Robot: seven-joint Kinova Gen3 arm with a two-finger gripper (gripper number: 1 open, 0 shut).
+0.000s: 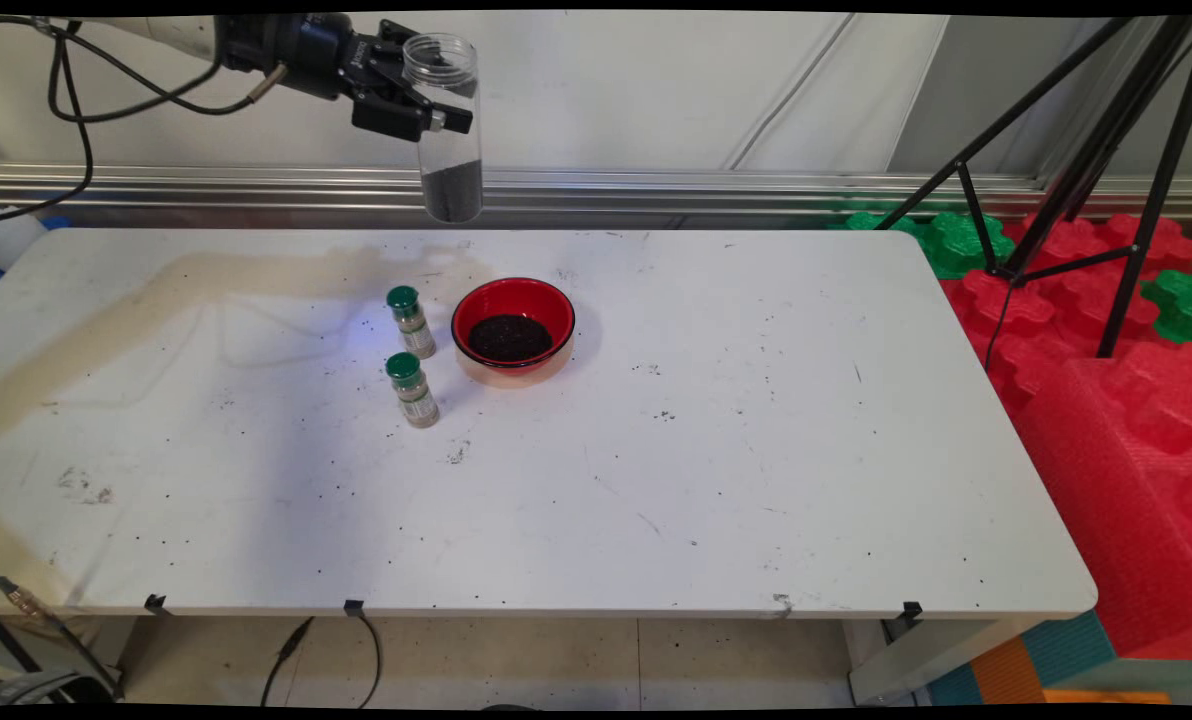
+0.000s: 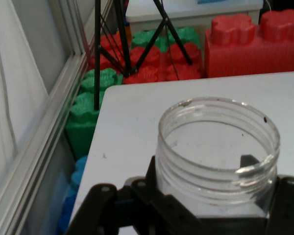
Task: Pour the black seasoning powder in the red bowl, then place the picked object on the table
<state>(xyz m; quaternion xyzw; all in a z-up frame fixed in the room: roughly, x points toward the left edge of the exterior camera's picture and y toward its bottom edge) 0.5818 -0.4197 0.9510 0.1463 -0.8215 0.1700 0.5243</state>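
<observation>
Well back from the desk's (image 1: 716,480) front edge stand two green-capped bottles (image 1: 412,388), with a red bowl (image 1: 513,330) of dark grains just beside them toward the back. Above the back edge, a clear open jar (image 1: 444,125), dark grains at its bottom, is held upright, clamped by the end effector (image 1: 418,100); it is best kept level and firmly gripped.

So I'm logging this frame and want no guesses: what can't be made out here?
- Spice bottles, main view: label print too small.
- Clear jar, hand view: lower half hidden by the claw and cut off by the bottom edge.
- Tripod, main view: top cut off by the edge.
</observation>
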